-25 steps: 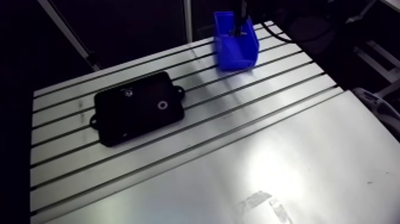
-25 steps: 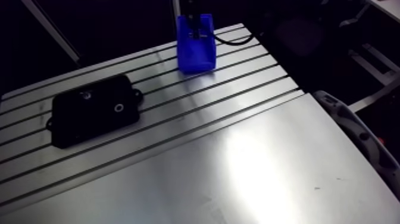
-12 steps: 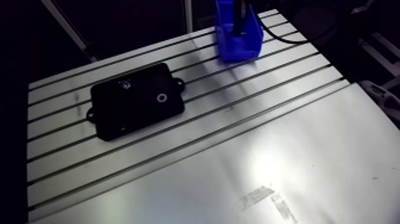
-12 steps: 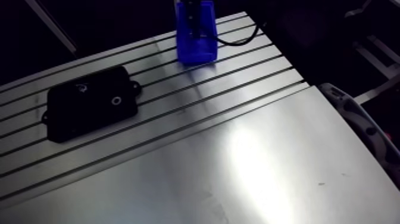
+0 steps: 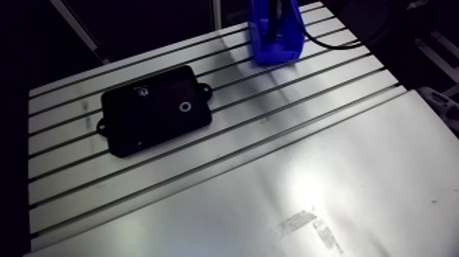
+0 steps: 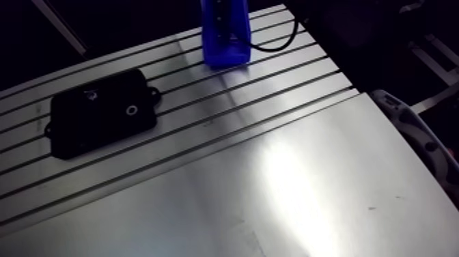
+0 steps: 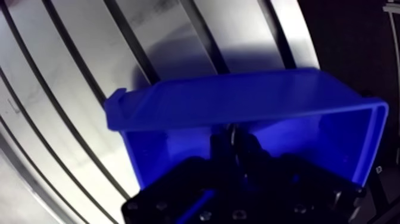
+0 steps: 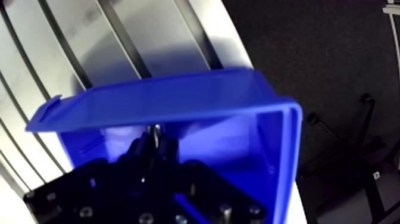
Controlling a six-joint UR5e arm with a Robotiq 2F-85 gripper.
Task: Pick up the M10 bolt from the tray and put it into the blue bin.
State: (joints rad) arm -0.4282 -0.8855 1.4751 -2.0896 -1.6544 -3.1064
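Wrist view: we are clamping the small, glinting silver bolt (image 8: 156, 128) in our gripper (image 8: 156, 143), inside the bin (image 8: 178, 98).

Tray (image 5: 160, 126) lies flat on the slotted part of the tabletop (image 5: 328, 171), toward the left side. Two small parts (image 5: 185, 106) rest in it, apart from each other. Bin (image 5: 273, 51) stands at the far edge, behind and to the right of the tray, well apart from it. Gripper (image 7: 233, 140) reaches down inside the bin, with the bolt (image 8: 155, 131) pinched between its fingers (image 7: 253, 148).
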